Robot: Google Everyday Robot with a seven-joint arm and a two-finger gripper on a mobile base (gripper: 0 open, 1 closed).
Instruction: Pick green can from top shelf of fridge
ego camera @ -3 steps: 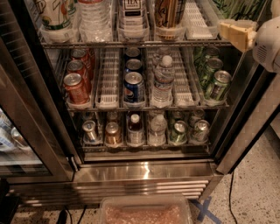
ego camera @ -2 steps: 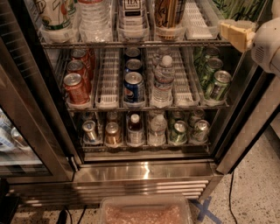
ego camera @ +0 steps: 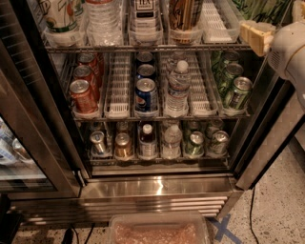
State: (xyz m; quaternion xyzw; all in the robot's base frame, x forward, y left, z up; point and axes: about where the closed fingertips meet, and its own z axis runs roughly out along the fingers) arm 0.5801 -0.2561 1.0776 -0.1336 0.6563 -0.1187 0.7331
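**Camera view.** In the fridge (ego camera: 157,188), a blue can (ego camera: 146,95) on the middle rack bears the Pepsi roundel; most other labels are unreadable. The green can (ego camera: 261,9) stands at the far right of the top shelf (ego camera: 143,47), cropped by the upper edge. The gripper (ego camera: 257,35) hangs just below it; whether it is wide or narrow cannot be told.

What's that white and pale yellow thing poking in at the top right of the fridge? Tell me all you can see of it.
That is the robot's gripper, at the upper right edge of the view. A blocky, pale yellow, plastic-looking end piece sits on a rounded white arm that extends from the right edge. It hangs level with the right end of the top shelf, just below the green can. Whether it touches either cannot be told.
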